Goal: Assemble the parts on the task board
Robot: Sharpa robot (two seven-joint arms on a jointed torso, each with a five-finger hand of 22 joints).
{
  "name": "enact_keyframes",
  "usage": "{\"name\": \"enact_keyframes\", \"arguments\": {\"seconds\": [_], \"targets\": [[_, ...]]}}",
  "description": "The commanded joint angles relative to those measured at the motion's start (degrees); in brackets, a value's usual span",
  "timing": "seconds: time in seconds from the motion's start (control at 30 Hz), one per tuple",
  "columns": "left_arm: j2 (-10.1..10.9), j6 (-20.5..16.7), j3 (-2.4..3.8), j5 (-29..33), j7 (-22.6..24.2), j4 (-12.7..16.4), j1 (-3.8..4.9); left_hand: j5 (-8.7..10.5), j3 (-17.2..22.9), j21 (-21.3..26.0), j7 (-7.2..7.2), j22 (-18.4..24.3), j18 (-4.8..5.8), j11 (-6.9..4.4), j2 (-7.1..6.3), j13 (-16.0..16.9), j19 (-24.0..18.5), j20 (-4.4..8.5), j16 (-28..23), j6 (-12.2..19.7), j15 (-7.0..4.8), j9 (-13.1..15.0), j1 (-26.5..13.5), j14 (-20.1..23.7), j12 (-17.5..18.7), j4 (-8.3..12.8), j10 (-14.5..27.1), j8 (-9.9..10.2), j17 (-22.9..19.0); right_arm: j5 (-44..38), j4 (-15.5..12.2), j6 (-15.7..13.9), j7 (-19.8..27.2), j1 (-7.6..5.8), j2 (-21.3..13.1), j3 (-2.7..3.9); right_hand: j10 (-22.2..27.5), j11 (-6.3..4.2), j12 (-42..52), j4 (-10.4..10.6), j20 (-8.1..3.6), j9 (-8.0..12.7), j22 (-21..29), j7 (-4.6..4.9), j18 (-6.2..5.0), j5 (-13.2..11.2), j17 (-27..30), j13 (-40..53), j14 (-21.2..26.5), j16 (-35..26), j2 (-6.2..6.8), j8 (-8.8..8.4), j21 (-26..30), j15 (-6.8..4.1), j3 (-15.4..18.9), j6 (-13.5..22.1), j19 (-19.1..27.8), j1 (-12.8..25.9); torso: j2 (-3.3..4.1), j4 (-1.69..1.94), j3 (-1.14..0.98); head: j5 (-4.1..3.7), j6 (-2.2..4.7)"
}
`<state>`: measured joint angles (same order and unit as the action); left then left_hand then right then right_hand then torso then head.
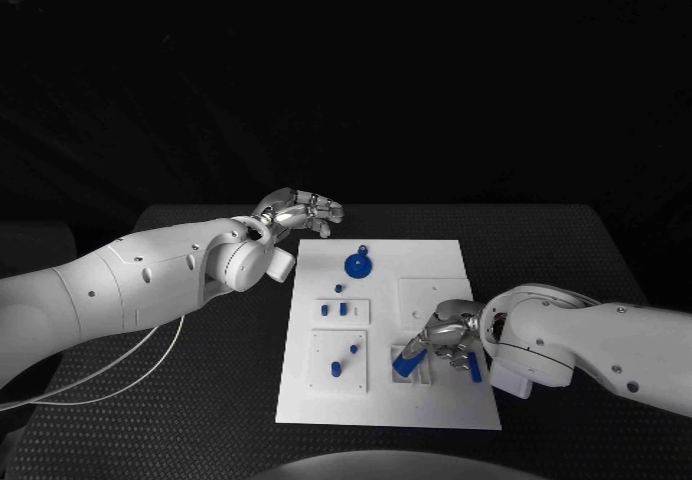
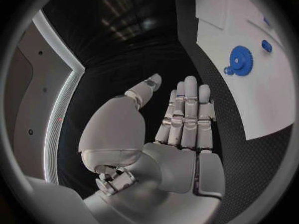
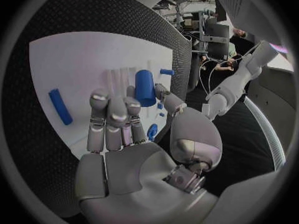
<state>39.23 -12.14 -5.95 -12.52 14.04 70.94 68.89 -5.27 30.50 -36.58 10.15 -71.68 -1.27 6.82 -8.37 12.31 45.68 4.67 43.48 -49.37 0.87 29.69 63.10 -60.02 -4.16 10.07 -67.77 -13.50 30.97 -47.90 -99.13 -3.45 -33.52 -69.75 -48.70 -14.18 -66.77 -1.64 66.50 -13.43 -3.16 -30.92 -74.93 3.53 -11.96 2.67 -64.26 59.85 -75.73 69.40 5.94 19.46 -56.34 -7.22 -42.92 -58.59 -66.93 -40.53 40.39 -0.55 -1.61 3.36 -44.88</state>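
— Black table (image 1: pixel 188 400), white board (image 1: pixel 433 270) in the middle. What's nearest us?

— At the board's near right corner the right hand (image 1: pixel 440 345) pinches a blue cylinder (image 3: pixel 145 87) between thumb and fingers, just over the slots; another blue peg (image 3: pixel 60 106) lies flat beside them.

— And further back?

— Small blue pieces (image 1: pixel 343 360) stand in the left panels, then a blue gear (image 1: pixel 359 264) near the far edge.

— The left hand (image 1: pixel 300 213)?

— Off the far left corner, holding nothing, fingers straight and side by side.
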Motion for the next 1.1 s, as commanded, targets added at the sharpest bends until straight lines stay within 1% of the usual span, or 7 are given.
{"name": "enact_keyframes", "arguments": {"seconds": [0.03,0.17,0.27,0.47,0.57,0.87,1.1], "targets": [[-0.1,1.1,0.03,0.3,0.0,0.1,0.07,-0.13,0.0,0.2,0.03,-0.1,-0.87,0.05,0.13,-0.1,0.5,0.02,-0.3,0.3,0.10,-0.1,-0.6,-0.2,-0.3,-0.4,0.3,-0.2,0.1,2.6,0.2,3.3,0.2,-0.21,0.1,0.01,-0.4,-0.15,-0.4,0.0,0.34,0.0,-0.4,1.02,-3.04,0.2,0.1,0.1,0.0,-0.2,-0.53,0.14,-0.2,-0.36,0.4,-1.4,0.1,0.3,0.00,0.02,0.01,0.04,-0.05],[-0.1,1.2,0.03,0.3,-0.2,0.0,0.07,-0.12,0.0,0.2,0.03,-0.1,-0.87,0.05,0.12,-0.1,0.5,0.02,-0.3,0.4,0.11,-0.1,-0.6,-0.2,-0.3,-0.4,0.4,-0.2,0.1,5.9,0.5,5.5,-0.3,-0.79,0.1,0.01,-0.4,-0.16,-0.4,0.0,0.37,0.0,-0.4,1.02,-3.04,0.2,0.1,0.1,0.0,-0.2,-0.67,0.07,-0.2,-0.38,0.4,-1.4,0.1,0.4,-0.01,-0.01,0.04,0.12,-0.13],[-0.1,1.3,0.03,0.3,-0.3,0.0,0.07,-0.13,0.0,0.2,0.03,-0.1,-0.88,0.06,0.11,-0.1,0.5,0.02,-0.3,0.4,0.11,-0.1,-0.6,-0.2,-0.3,-0.4,0.4,-0.2,0.1,7.6,0.4,8.9,-0.5,-1.47,-0.2,0.01,-0.4,-0.16,-0.4,-0.1,0.37,0.0,-0.4,1.02,-3.04,0.2,0.1,0.1,0.0,-0.2,-0.69,0.05,-0.2,-0.38,0.4,-1.4,0.2,0.4,-0.02,0.00,0.04,0.15,-0.18],[-0.2,1.3,0.03,0.3,-0.3,0.0,0.07,-0.14,0.0,0.2,0.04,-0.1,-0.88,0.07,0.10,-0.1,0.5,0.02,-0.3,0.4,0.12,-0.1,-0.6,-0.2,-0.2,-0.5,0.4,-0.2,0.1,7.1,0.9,12.5,-0.8,-2.09,0.2,0.00,-0.3,-0.12,-0.5,-0.6,0.46,0.1,-0.5,1.06,-3.04,0.4,0.1,0.2,0.0,-0.2,-1.26,-0.13,-0.2,-0.36,0.5,-1.3,0.3,0.3,-0.03,-0.04,0.05,0.15,-0.16],[-0.2,1.4,0.03,0.3,-0.4,0.0,0.07,-0.14,0.0,0.3,0.04,-0.2,-0.88,0.08,0.10,-0.1,0.5,0.01,-0.3,0.4,0.12,-0.1,-0.6,-0.2,-0.2,-0.5,0.4,-0.2,0.2,6.9,1.4,13.5,-0.8,-2.23,0.5,0.00,-0.2,-0.08,-0.6,-0.8,0.53,0.1,-0.5,1.10,-3.04,0.4,0.1,0.3,0.1,-0.2,-1.50,-0.22,-0.2,-0.34,0.7,-1.3,0.4,0.4,-0.02,0.00,0.05,0.32,-0.23],[-0.2,1.4,0.03,0.3,-0.4,0.1,0.08,-0.14,0.0,0.3,0.05,-0.2,-0.88,0.09,0.07,-0.1,0.5,0.01,-0.4,0.4,0.13,-0.1,-0.6,-0.2,-0.2,-0.5,0.5,-0.2,0.2,0.6,3.3,15.8,-1.2,-2.48,1.7,0.00,0.0,-0.01,-0.7,-1.2,0.67,0.2,-0.5,1.17,-3.04,0.4,0.0,0.4,0.2,-0.2,-1.94,-0.42,-0.2,-0.26,1.0,-1.3,0.6,0.6,0.00,0.02,0.11,0.19,-0.32],[-0.2,1.4,0.03,0.3,-0.4,0.1,0.08,-0.14,0.0,0.3,0.05,-0.2,-0.88,0.09,0.04,-0.1,0.5,0.00,-0.4,0.4,0.14,-0.1,-0.6,-0.2,-0.2,-0.5,0.5,-0.2,0.2,-0.8,3.9,15.1,-1.2,-2.47,2.9,-0.01,0.0,0.01,-0.7,-1.3,0.71,0.2,-0.6,1.19,-3.04,0.4,0.0,0.5,0.2,-0.2,-2.08,-0.47,-0.2,-0.24,1.2,-1.3,0.7,0.7,0.01,0.01,0.05,0.27,-0.41]]}}
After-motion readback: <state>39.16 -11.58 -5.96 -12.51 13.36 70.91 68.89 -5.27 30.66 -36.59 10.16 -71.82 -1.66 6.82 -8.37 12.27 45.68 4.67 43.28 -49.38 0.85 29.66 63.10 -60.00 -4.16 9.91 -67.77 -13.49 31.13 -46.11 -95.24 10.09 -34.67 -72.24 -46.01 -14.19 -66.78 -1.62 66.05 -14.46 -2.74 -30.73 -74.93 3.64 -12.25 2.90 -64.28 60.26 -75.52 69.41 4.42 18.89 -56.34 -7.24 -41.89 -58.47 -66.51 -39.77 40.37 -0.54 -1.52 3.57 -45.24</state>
